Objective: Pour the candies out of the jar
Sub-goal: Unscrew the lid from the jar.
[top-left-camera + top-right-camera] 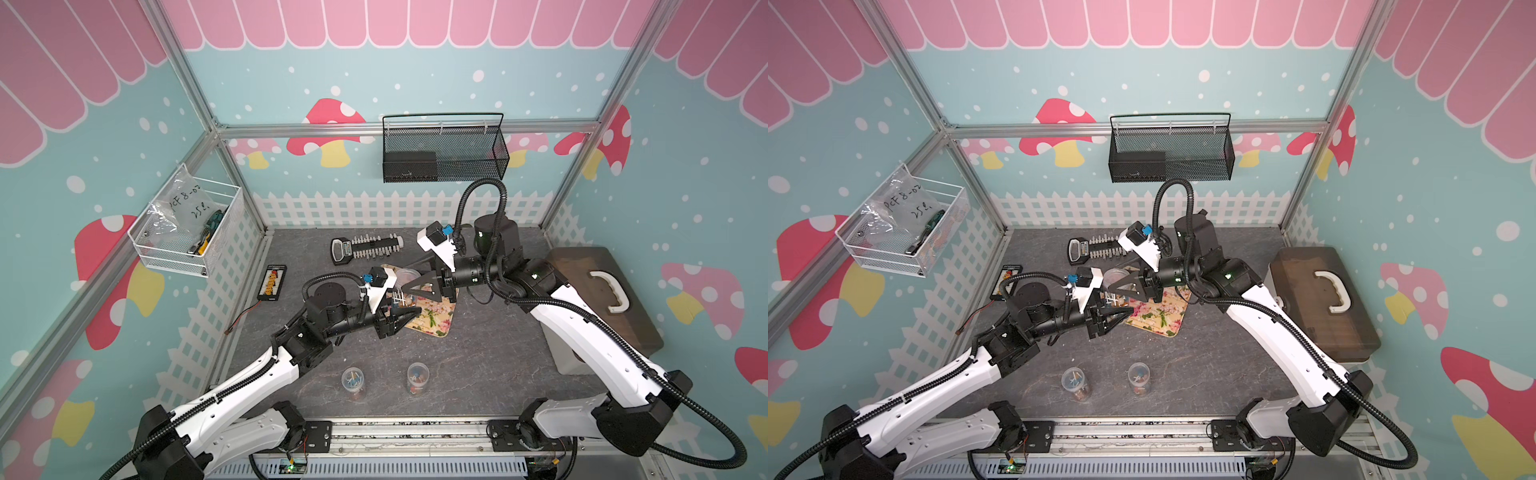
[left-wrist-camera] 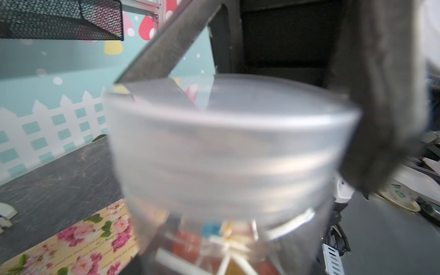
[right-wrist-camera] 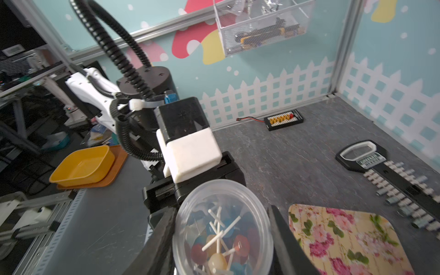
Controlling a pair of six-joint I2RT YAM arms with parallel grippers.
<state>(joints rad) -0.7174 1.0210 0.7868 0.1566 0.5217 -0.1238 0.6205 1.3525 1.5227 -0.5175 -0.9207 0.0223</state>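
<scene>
in both top views the left arm [image 1: 249, 374] reaches from the near left base forward over the dark grey stone-look counter [image 1: 457, 374]. its forearm lies low and nearly level, and the left gripper [image 1: 409, 312] points right and away. its jaws are about half open and clamp the lower part of a small clear plastic jar [image 1: 405, 297]. the jar is over the left side of a rounded floral tray [image 1: 432, 322]; whether it rests on the tray i cannot tell. the right arm [image 1: 582, 332] rises from the near right base, bends near the back of the counter and turns leftward, level. the right gripper [image 1: 409, 280] meets the jar from the opposite side, jaws about half wide, pinching the clear round lid [image 1: 409, 274]. the candies [image 1: 400, 297], tiny lollipops on white sticks, sit inside the jar. two more clear jars [image 1: 353, 380] stand near the front edge, well apart from the tray.

in the left wrist view the lid [image 2: 226, 133] fills the frame, blurred. the right gripper's black fingers [image 2: 381, 95] press its rim on two sides. orange and blue candies [image 2: 214, 240] show in the jar under it, and the tray [image 2: 83, 245] lies just beside.

the right wrist view looks through the lid [image 3: 223, 188] at the candies [image 3: 221, 240]: red, blue and yellowish heads in a heap with sticks crossing. the right gripper's fingers [image 3: 164, 233] flank the rim and touch it. the left gripper's black body sits just behind the jar, its fingertips hidden.
</scene>
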